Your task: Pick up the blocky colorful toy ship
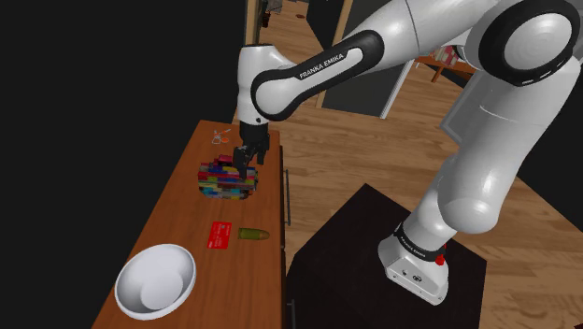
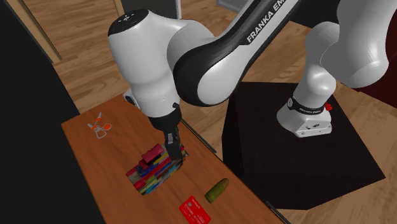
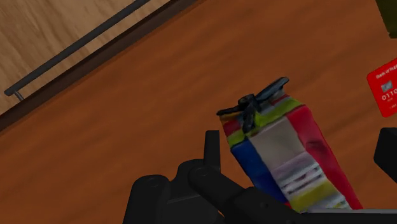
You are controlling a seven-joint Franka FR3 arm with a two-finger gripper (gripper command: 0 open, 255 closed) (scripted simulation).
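From my station I see the all-black two-finger gripper [image 1: 248, 161] low over the long brown wooden cabinet top [image 1: 177, 201], right at the blocky toy ship made of many coloured bricks [image 1: 227, 179]. The ship sits near the middle of the top, close to its front edge on the side facing the dark box stand [image 1: 374, 245].

In the wrist view the fingers [image 3: 213, 147] are spread, with the ship [image 3: 286, 159] between them. I see a gap on each side, wider by the far finger, so nothing is pinched. A small black cross-shaped piece [image 3: 256, 102] sticks up from the ship's end.

In the second exterior view the gripper [image 2: 173, 149] stands at the ship's [image 2: 154, 170] end nearer the stand.

Further along lie a flat red card [image 1: 220, 236] and a small olive-green cylinder [image 1: 252, 234], just beside each other, then a round white bowl [image 1: 155, 280].
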